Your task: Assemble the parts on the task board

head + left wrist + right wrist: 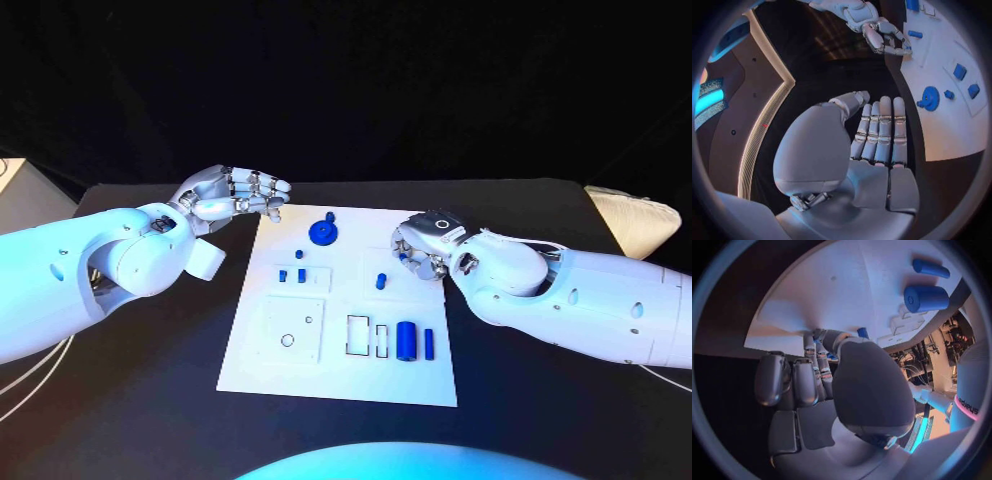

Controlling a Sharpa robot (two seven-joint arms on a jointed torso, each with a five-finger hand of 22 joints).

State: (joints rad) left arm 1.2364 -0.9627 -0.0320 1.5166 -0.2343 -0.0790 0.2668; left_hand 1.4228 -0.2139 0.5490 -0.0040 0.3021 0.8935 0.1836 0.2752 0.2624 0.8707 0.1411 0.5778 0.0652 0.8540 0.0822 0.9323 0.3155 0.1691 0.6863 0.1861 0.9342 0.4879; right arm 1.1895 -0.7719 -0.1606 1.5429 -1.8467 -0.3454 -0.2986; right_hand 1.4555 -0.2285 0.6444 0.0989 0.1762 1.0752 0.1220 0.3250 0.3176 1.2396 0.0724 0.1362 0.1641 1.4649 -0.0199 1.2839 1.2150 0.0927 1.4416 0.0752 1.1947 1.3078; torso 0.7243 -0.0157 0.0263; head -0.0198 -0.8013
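White task board (346,370) mid black tabletop (144,400), bare margins both sides. Blue parts (408,340) on board. Left robot hand (231,195) off board's far-left corner, fingers curled, holding nothing. Right robot hand (421,248) at right edge; holding a small blue part.

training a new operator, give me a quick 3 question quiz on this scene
1. True or false: the left hand holds a blue part.
2. Which hand is over the board? A) left B) right C) both
3. Fill in: the round blue part lies near the board's ___ edge, far or near from the robot.

Key:
1. False; it hangs beside the board's far left corner, fingers curled, nothing in it.
2. B; the right hand reaches down by a small blue part.
3. Far.
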